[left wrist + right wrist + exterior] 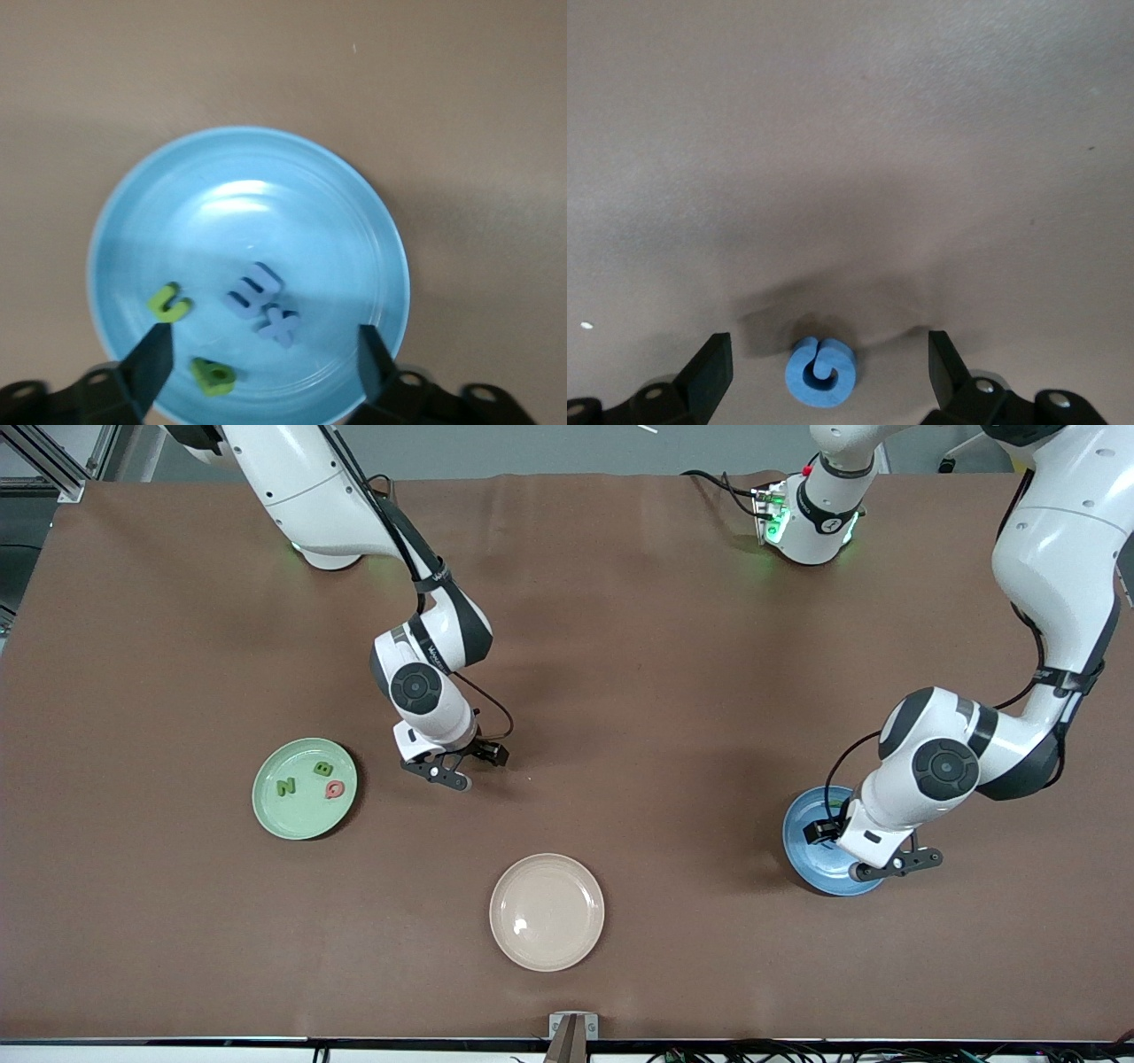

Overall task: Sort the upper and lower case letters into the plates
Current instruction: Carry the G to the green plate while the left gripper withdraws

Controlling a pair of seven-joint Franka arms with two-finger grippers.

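While the left gripper hangs open and empty over the blue plate, the open right gripper must descend and clamp the blue letter.

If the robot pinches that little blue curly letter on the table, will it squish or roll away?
The blue letter looks thick and matte, like foam, so it would probably give a little and feel very light. It lies flat on the brown table, so it likely won't roll, though a nudge might slide it. The right gripper hangs over it with jaws open on either side.
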